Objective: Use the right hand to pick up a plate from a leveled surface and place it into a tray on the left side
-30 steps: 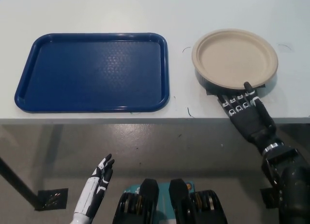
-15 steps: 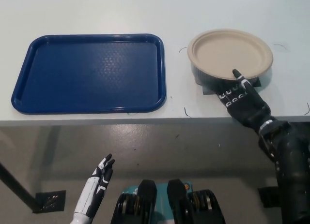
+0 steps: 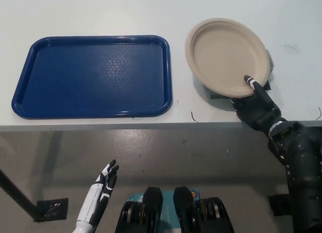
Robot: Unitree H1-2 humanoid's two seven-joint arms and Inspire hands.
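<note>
The plate (image 3: 227,57) is now sitting higher and further left than half a second ago — tilted, its near rim being pinched by the black right hand (image 3: 256,106), right of the blue tray (image 3: 30,99) on the table (image 3: 100,11). The white left hand (image 3: 103,188) is hanging low, fingers spread.

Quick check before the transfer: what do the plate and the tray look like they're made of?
The plate, gripped at its near edge by the right hand, looks like moulded paper or fibre pulp: matte beige, no glare, thin pressed rim. The tray looks like hard plastic: deep blue, pebbled floor, smooth raised rim with a slight sheen. The left hand rests low, below the table edge.
</note>
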